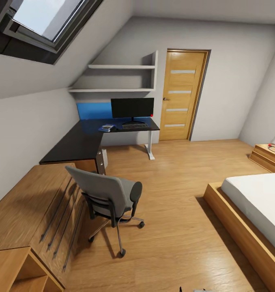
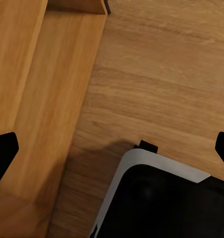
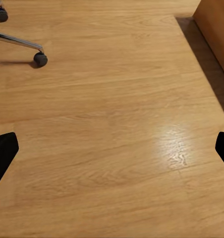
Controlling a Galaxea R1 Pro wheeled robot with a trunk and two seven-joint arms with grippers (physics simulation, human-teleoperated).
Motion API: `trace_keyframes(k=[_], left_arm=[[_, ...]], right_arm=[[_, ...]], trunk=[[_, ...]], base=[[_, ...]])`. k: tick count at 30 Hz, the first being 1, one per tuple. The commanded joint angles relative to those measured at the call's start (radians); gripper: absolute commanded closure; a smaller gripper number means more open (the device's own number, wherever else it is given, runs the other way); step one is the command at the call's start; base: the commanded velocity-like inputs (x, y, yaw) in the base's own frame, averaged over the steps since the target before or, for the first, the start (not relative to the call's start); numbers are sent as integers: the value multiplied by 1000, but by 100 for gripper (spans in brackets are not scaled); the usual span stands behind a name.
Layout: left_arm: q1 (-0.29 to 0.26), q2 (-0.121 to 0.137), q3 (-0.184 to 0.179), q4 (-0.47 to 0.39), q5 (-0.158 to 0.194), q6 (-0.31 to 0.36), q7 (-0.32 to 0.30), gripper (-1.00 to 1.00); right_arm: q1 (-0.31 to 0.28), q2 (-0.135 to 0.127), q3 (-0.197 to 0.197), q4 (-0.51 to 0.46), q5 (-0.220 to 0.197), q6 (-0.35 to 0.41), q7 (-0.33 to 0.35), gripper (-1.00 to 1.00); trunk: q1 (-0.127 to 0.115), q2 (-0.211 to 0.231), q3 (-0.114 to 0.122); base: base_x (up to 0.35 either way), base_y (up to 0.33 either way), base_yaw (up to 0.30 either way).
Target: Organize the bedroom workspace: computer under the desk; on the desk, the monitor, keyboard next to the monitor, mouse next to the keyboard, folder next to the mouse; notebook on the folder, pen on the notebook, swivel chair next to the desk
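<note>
Swivel chair (image 1: 109,198) sits well apart from both fingers (image 3: 3,153); wide open, empty.

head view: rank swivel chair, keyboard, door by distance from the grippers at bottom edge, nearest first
1. Grey swivel chair with black frame: on the wood floor, left of centre, nearest the grippers.
2. Black keyboard: on the dark desk, in front of the black monitor.
3. Light wooden door with glass strips: in the back wall, farthest.

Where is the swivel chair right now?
In the head view the swivel chair stands on the wooden floor at lower left, beside the low wooden cabinet, apart from the dark desk farther back.
</note>
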Motion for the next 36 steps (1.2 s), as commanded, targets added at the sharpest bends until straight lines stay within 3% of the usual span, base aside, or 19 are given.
trace_keyframes(k=[1, 5, 36], left_arm=[[0, 1, -9, -6, 7, -2, 8, -100], [0, 0, -9, -15, 7, -2, 8, -100], [0, -5, -7, -29, 10, 6, 10, -100]], right_arm=[[0, 0, 8, 0, 0, 0, -9, -100], [0, 0, 7, 0, -1, -1, -9, -100], [0, -4, 8, 22, -5, 51, -11, -100]], trunk=[[0, -1, -1], [0, -1, -1], [119, -218, -98]], base=[[-1, 1, 0], [0, 0, 0], [0, 0, 0]])
